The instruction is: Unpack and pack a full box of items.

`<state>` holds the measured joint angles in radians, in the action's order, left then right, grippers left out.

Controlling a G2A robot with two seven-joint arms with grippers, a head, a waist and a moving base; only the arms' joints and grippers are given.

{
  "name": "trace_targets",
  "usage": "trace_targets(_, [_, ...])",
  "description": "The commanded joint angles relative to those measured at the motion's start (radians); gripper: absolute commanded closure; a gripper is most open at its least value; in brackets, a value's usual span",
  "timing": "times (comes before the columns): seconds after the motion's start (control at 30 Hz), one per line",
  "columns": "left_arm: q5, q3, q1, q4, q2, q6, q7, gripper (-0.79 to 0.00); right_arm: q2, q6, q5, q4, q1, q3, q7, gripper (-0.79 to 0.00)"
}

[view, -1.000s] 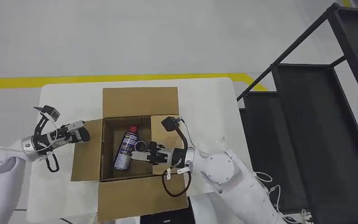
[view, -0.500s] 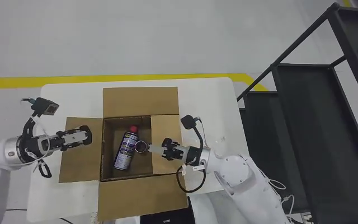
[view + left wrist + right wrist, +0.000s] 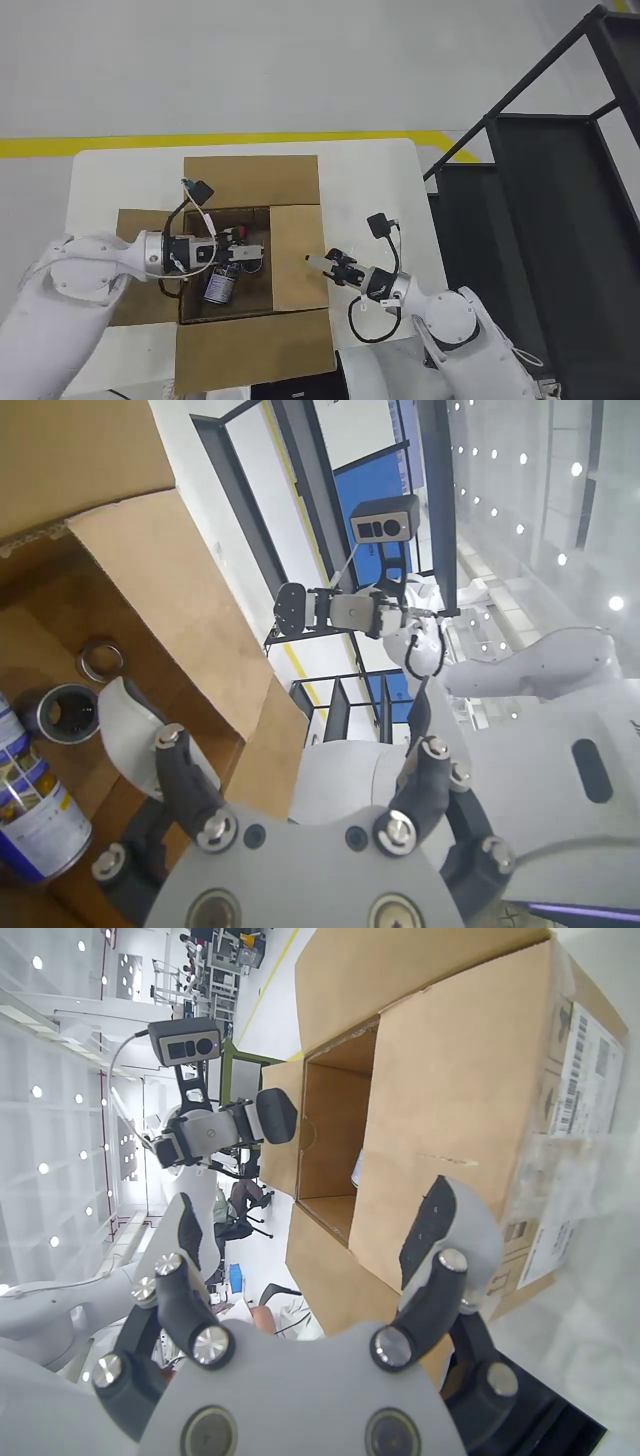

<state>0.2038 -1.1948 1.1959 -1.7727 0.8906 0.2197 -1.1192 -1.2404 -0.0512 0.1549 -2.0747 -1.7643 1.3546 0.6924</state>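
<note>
White counter carries the open box. One can lies inside; unpacking appears incomplete. Over it hang the left fingers, spread and empty; the right fingers, likewise spread and empty, sit outside the box.

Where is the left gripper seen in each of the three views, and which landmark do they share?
Top view: left gripper, open, over the brown cardboard box's opening.
Left wrist view: up close, one finger near the blue-and-white spray can inside the box.
Right wrist view: farther off, at the box's far side.
Shared landmark: the box.
</note>
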Motion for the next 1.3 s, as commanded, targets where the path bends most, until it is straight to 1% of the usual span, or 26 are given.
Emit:
trace_targets(0.0, [-0.022, 0.054, -0.032, 0.034, 0.011, 0.015, 0.034, -0.785, 0.002, -0.004, -0.001, 0.000, -0.007, 0.004, -0.002, -0.785])
trace_targets(0.07, [-0.023, 0.099, -0.062, 0.067, 0.024, 0.034, 0.068, -0.785, 0.005, -0.008, -0.003, -0.001, -0.016, 0.009, -0.006, -0.785])
trace_targets(0.13, [-0.021, 0.117, -0.075, 0.085, 0.030, 0.045, 0.084, -0.785, 0.007, -0.010, -0.004, -0.002, -0.023, 0.012, -0.009, -0.785])
trace_targets(0.7, [-0.021, 0.117, -0.075, 0.085, 0.030, 0.045, 0.084, -0.785, 0.011, -0.015, -0.005, -0.002, -0.026, 0.006, -0.012, -0.785])
trace_targets(0.77, [-0.029, 0.133, -0.064, 0.108, 0.035, 0.033, 0.114, -0.785, 0.011, -0.015, -0.005, -0.002, -0.026, 0.006, -0.012, -0.785])
trace_targets(0.87, [-0.002, 0.170, -0.076, 0.162, 0.047, 0.043, 0.135, -0.785, 0.011, -0.015, -0.005, -0.002, -0.026, 0.006, -0.012, -0.785])
trace_targets(1.0, [0.034, 0.233, -0.132, 0.261, 0.073, 0.055, 0.148, -0.785, 0.013, -0.017, -0.001, -0.009, -0.030, 0.004, -0.016, -0.785])
trace_targets(1.13, [0.064, 0.283, -0.190, 0.329, 0.099, 0.090, 0.157, -0.785, 0.021, -0.039, -0.009, -0.045, -0.062, 0.025, 0.011, -0.785])
trace_targets(1.27, [0.104, 0.342, -0.258, 0.403, 0.130, 0.106, 0.131, -0.785, 0.033, -0.087, -0.050, -0.089, -0.108, 0.057, 0.096, -0.785])
